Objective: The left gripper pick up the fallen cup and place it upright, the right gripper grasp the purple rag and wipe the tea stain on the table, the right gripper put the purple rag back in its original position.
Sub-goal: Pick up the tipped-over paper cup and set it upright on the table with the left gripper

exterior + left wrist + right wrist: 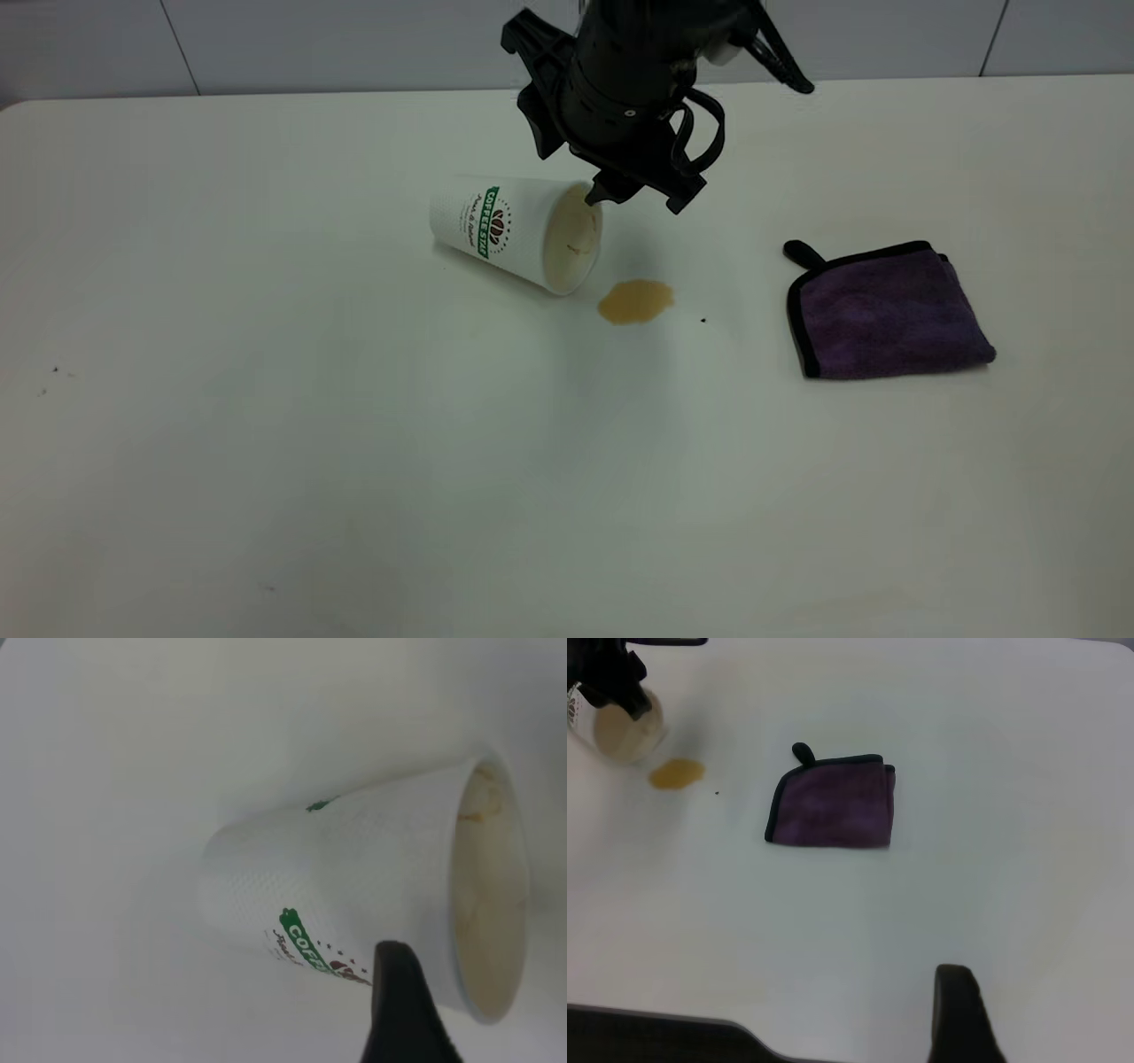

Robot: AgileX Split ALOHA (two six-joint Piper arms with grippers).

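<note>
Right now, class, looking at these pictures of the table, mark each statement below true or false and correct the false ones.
1. The fallen cup stands upright. False: it lies on its side.
2. The tea stain lies on the table just beyond the cup's mouth. True.
3. The purple rag covers the stain. False: it lies folded, well apart from it.
4. The left gripper is at the cup's rim. True.
5. The right gripper holds the rag. False: it is far from the rag.

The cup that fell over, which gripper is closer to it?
Left. The left gripper hangs right over the cup's open mouth. The right gripper is far off, beyond the purple rag.
</note>
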